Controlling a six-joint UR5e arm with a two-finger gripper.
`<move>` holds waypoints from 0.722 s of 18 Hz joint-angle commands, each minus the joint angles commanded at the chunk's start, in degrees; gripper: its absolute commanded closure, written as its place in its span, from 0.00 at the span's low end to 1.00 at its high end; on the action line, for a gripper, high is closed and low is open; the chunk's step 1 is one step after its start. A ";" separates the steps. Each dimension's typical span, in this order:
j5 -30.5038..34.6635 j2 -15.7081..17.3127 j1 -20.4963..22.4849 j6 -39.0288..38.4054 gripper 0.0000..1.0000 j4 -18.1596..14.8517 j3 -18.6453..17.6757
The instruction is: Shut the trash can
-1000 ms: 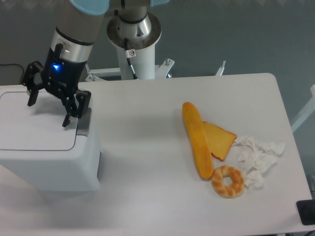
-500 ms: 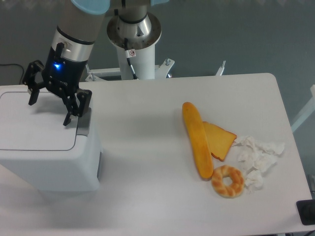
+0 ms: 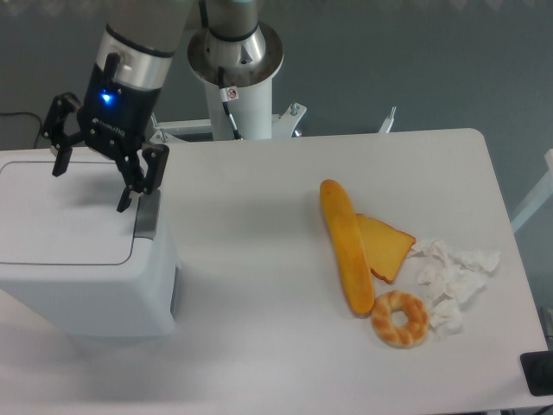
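Note:
The trash can (image 3: 82, 277) is a big white boxy bin at the left edge of the table. Its flat white lid (image 3: 60, 216) lies down flush on top. A grey tab (image 3: 147, 214) sits on the rim at the lid's right side. My gripper (image 3: 91, 184) hangs just above the lid's rear part, open, with nothing between its black fingers. One fingertip (image 3: 123, 204) is close to the grey tab, the other (image 3: 57, 168) is over the middle of the lid's rear edge.
On the right half of the table lie a long bread loaf (image 3: 346, 245), a toast slice (image 3: 386, 245), a bagel (image 3: 400, 318) and crumpled white paper (image 3: 454, 281). The arm's white base post (image 3: 235, 69) stands behind the table. A dark object (image 3: 537, 373) sits at the lower right corner.
My gripper has risen a little off the lid and shifted slightly right. The lid and the bread items have not moved.

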 joint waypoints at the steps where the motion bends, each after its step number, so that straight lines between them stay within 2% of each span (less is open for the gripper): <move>1: 0.44 0.44 0.97 0.09 0.00 -0.09 0.44; 4: 3.07 1.49 2.29 0.09 0.00 -0.17 0.36; 7: 9.39 2.38 2.38 2.28 0.00 -0.35 0.18; 11: 9.93 4.39 4.92 6.32 0.00 -0.96 -0.26; 13: 12.29 5.54 5.98 9.13 0.00 -1.66 -0.52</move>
